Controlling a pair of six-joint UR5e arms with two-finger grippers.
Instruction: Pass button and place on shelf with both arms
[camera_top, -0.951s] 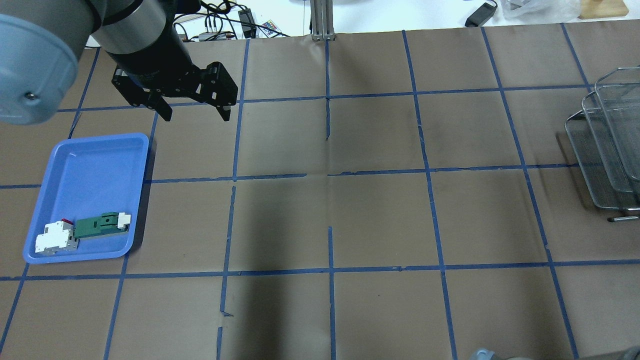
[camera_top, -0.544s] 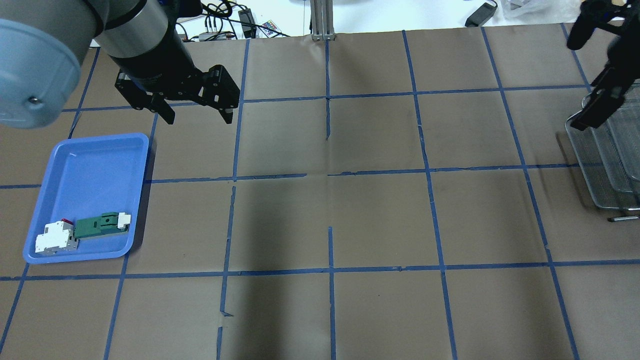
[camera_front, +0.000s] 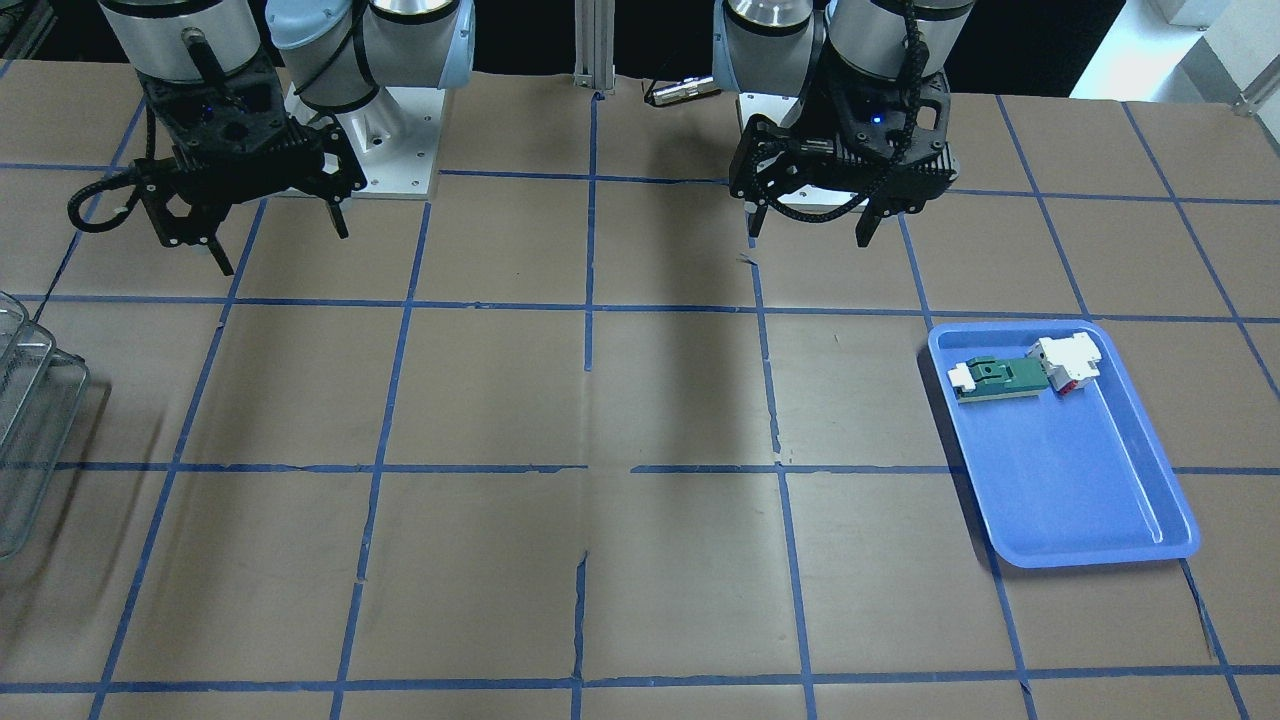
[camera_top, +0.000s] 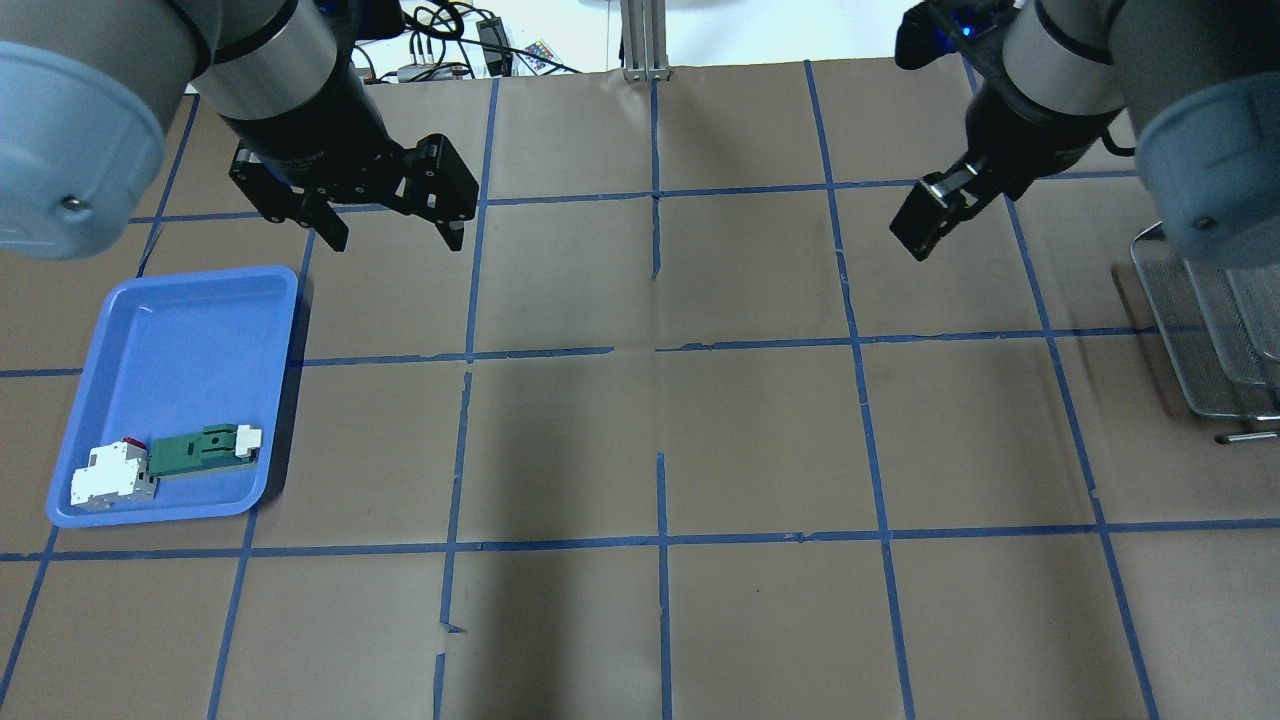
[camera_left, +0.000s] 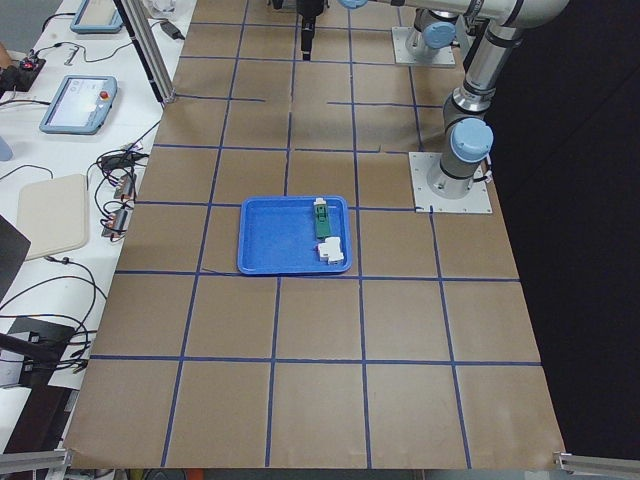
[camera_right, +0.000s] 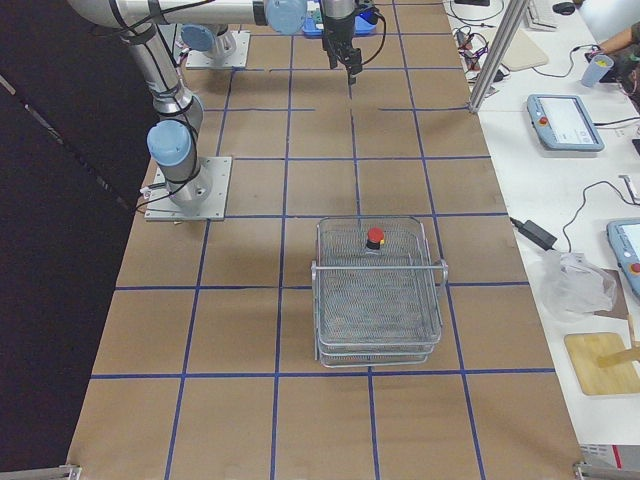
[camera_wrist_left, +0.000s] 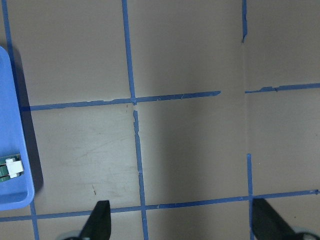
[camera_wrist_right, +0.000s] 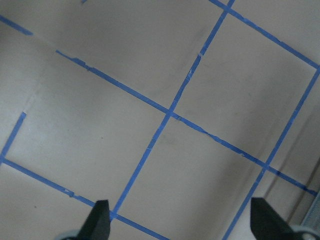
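Compared with half a second ago, the right gripper (camera_top: 922, 222) is found well away from the shelf (camera_top: 1200, 330). It was at the overhead view's right edge, over the shelf's rim. It is now seen above the bare table (camera_top: 760, 440), nearer the middle. The left gripper (camera_top: 395, 232) is hardly shifted and is held above the table just beyond the blue tray (camera_top: 180, 330). Nothing in the tray is changed: the white block (camera_top: 108, 476) and the green piece (camera_top: 200, 450) are left touching at its near end.

Both grippers are held wide apart. In each wrist view the two fingers (camera_wrist_left: 100, 222) (camera_wrist_right: 98, 221) are seen at opposite lower corners, with only table between them.

The button (camera_right: 374, 237) is seen only from the right end of the table. It is set upright, red cap up, in what appears to be the top tier of the shelf (camera_right: 439, 310), at the end towards the middle of the table.

The table is covered in brown paper and divided into squares by blue tape, torn in places. Shadows are cast across its middle. White benches are placed along the far side, where cables, a control tablet (camera_right: 565, 122), a crumpled clear bag (camera_right: 575, 285) and a wooden board (camera_right: 605, 362) are laid.
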